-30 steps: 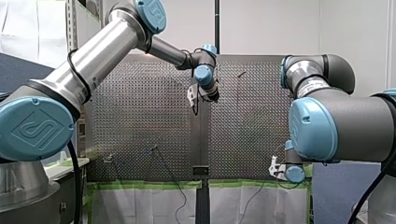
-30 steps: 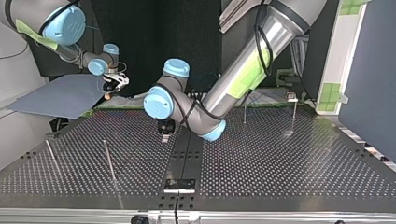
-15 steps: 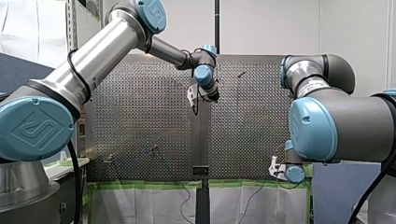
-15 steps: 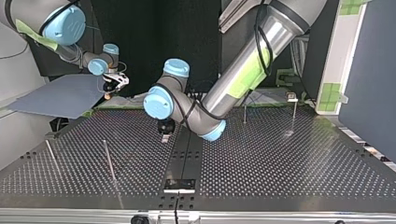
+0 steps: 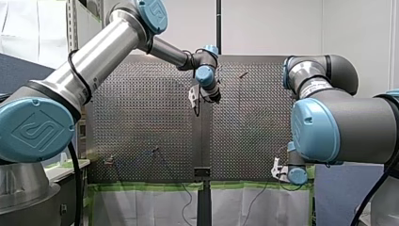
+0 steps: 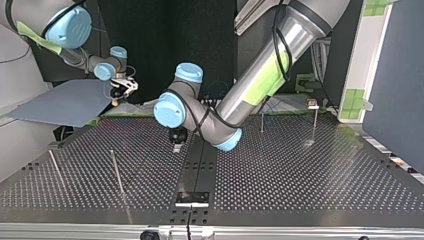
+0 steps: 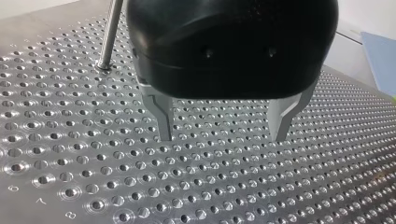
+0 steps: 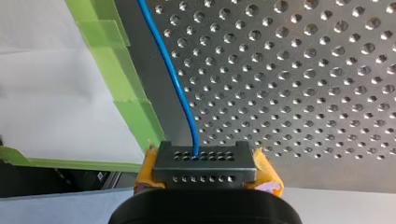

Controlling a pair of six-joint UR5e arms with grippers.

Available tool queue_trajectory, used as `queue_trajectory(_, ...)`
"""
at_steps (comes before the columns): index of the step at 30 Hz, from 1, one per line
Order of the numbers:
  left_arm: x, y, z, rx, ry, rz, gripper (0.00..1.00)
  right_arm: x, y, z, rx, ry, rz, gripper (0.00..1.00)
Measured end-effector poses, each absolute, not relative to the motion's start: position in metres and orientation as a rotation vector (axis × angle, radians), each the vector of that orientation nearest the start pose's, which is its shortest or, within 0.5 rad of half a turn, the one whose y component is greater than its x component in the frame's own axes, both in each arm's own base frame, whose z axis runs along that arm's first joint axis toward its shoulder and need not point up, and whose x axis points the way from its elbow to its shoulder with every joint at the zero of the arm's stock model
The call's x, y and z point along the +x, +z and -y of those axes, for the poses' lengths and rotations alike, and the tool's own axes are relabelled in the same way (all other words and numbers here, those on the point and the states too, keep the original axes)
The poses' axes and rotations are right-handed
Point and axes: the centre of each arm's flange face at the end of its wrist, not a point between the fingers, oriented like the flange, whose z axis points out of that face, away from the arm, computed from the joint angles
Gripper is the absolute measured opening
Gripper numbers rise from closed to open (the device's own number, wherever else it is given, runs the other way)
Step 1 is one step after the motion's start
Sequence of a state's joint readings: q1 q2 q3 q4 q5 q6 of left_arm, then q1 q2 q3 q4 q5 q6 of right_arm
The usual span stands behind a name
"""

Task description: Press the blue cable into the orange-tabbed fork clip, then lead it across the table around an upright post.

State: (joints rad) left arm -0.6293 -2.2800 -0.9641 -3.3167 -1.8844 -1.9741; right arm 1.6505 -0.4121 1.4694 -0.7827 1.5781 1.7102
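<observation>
— Start left of the dark middle strip (image 5: 203, 141) in the front view. What's there?

— My left arm reaches in from that side and holds my left gripper (image 7: 223, 135) just beside the strip, over the perforated table (image 7: 70, 154). Its metal fingers (image 7: 164, 122) stand spread apart with nothing between them. An upright post (image 7: 109, 32) rises beyond them.

— And right of the strip?

— My right gripper (image 8: 204, 161) is well off to that side, at the table's near edge, by the green tape (image 8: 135, 107).

— Holding anything?

— Yes. Its yellow pads (image 8: 267, 170) are clamped on the black connector at the end of the blue cable (image 8: 180, 88), which runs ahead from them along the table's edge, beside the tape.
</observation>
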Motion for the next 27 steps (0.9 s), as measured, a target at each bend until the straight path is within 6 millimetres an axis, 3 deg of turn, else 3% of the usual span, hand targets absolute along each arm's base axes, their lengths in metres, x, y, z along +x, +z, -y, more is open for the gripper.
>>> queue_trajectory(8, 0.530, 0.323, 0.513, -0.011, -0.433, -1.857, 0.99, 0.183, -0.166, 0.616, 1.479, 1.127, 1.560, 0.00)
queue_trajectory(20, 0.530, 0.322, 0.514, -0.009, -0.431, -1.859, 0.99, 0.183, -0.169, 0.613, 1.490, 1.117, 1.571, 0.00)
queue_trajectory(27, 0.530, 0.298, 0.516, 0.019, -0.340, -1.885, 0.99, 0.183, -0.169, 0.613, 1.490, 1.117, 1.571, 0.00)
